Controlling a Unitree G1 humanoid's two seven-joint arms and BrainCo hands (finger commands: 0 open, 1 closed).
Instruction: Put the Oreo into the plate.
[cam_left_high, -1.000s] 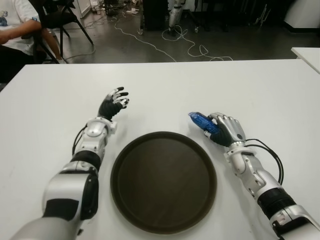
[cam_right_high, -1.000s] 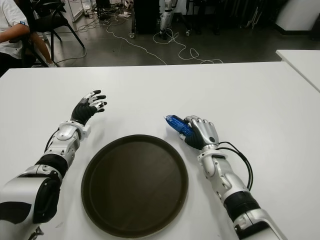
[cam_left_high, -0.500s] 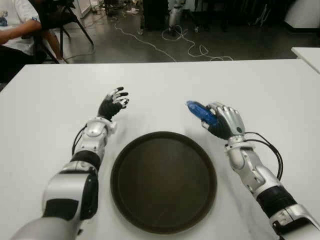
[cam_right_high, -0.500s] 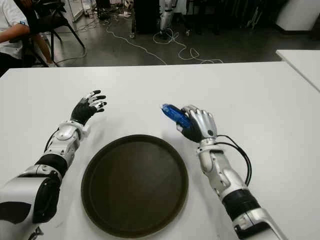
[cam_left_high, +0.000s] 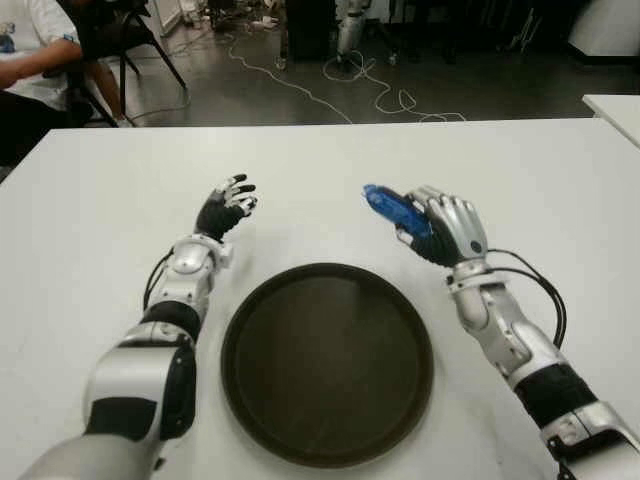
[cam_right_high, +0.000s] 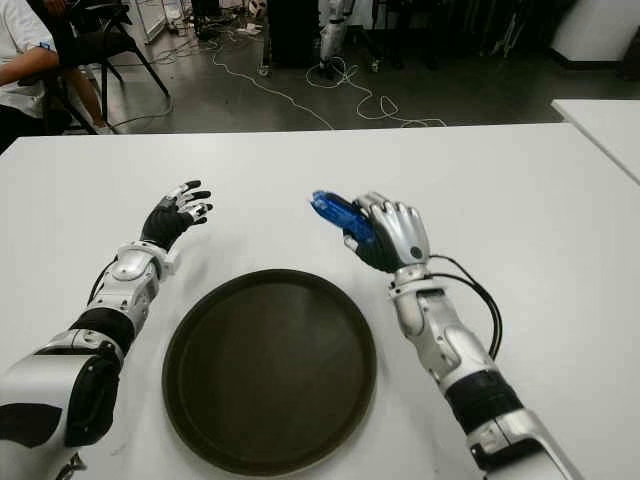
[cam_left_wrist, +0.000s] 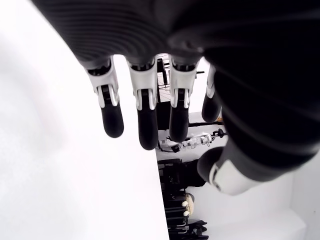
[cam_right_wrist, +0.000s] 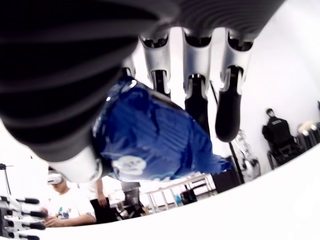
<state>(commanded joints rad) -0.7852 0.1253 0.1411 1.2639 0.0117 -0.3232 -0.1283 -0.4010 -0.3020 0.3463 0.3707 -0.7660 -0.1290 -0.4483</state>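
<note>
While a seated person (cam_left_high: 30, 70) shows beyond the white table's (cam_left_high: 560, 170) far left corner, with cables (cam_left_high: 340, 85) strewn on the floor behind, the left hand (cam_left_high: 226, 206) sits left of the round dark plate (cam_left_high: 327, 362), fingers spread and holding nothing, unmoved from a second ago. The plate lies bare, nearer the robot than both sets of fingertips, with nothing between it and either hand. On the right, the right hand (cam_right_high: 388, 232) has risen and shifted leftward since the earlier frames. Its fingers (cam_right_wrist: 196, 90) curl over the blue Oreo packet (cam_left_high: 392, 209), thumb beneath, the packet's end jutting left past the fingertips, above the table just beyond the plate's far right rim.
</note>
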